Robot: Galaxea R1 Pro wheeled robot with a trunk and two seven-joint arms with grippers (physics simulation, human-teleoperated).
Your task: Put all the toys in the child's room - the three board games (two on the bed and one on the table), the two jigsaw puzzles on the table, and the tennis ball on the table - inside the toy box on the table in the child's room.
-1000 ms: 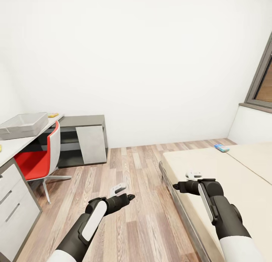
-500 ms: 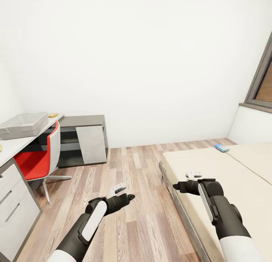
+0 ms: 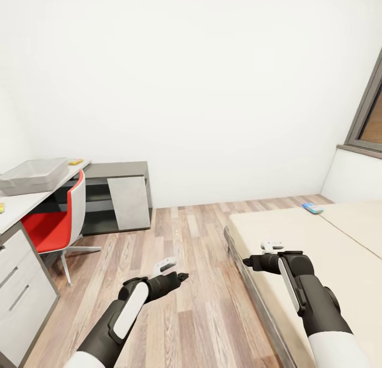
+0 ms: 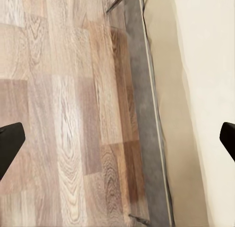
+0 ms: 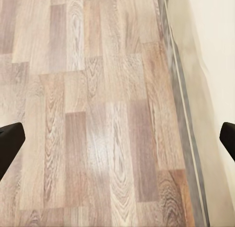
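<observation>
The light grey toy box stands on the pale table at the far left. Just beyond it lies a small flat yellow thing, too small to identify. A blue board game lies at the far side of the cream bed on the right. My left gripper hangs open over the wooden floor, holding nothing. My right gripper is open and holds nothing, at the bed's near edge. In the wrist views, the left gripper and right gripper have their fingertips spread wide over floor and bed edge.
A red and white swivel chair is pushed under the table. A dark grey desk section with a white cabinet door stands against the back wall. Wooden floor runs between table and bed. A window frame is at the right.
The whole picture has shifted very slightly, so the camera has moved a little. Both arms keep the same pose and both grippers stay open.
</observation>
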